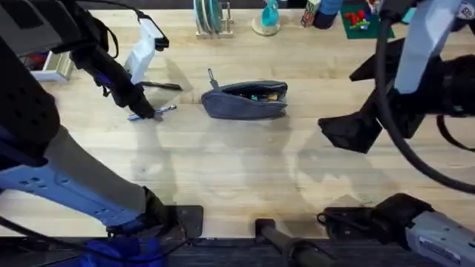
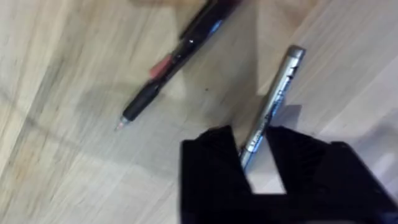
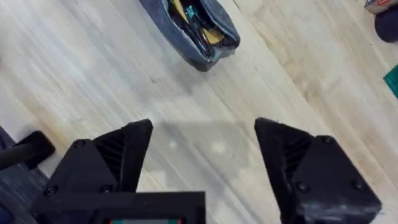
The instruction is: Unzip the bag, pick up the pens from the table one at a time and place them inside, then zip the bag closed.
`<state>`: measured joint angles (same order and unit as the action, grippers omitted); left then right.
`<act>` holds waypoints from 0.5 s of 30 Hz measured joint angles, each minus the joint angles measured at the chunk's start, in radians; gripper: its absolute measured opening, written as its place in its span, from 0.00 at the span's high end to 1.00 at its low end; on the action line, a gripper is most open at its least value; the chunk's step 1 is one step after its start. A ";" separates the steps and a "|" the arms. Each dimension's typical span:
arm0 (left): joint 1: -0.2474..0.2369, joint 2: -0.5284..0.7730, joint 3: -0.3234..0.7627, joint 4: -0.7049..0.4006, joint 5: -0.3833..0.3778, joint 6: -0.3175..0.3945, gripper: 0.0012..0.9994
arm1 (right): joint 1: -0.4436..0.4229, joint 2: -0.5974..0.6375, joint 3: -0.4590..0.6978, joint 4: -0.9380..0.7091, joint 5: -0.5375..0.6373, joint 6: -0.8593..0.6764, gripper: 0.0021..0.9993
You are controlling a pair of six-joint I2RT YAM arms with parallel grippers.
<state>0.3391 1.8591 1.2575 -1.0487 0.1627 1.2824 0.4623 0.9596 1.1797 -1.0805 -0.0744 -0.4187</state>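
The grey-blue bag lies on the table with its zipper open and coloured items showing inside; the right wrist view has it too. A black pen rests left of the bag. Just nearer lies a silvery pen. My left gripper is down at the table, its black fingers part open and closing around that pen's middle. My right gripper hovers open to the right of the bag, holding nothing.
Along the far edge stand a disc rack, a teal object, cups and a green mat. A white box sits at far left.
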 joint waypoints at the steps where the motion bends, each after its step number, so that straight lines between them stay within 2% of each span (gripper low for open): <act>1: 0.002 0.001 0.002 0.004 -0.001 -0.002 0.70 | 0.000 0.000 0.000 0.000 0.000 0.000 0.00; 4: 0.003 0.006 0.005 0.013 -0.002 -0.003 0.86 | 0.000 0.000 0.000 0.000 0.000 0.000 0.00; 5: 0.003 0.006 0.007 0.009 0.004 -0.003 0.95 | 0.000 0.000 0.000 0.000 0.000 0.000 0.00; 15: 0.003 0.006 0.008 0.005 0.005 -0.003 0.96 | 0.000 0.000 0.000 0.000 0.000 0.000 0.00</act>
<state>0.3420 1.8652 1.2658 -1.0440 0.1677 1.2797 0.4622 0.9596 1.1797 -1.0805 -0.0746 -0.4187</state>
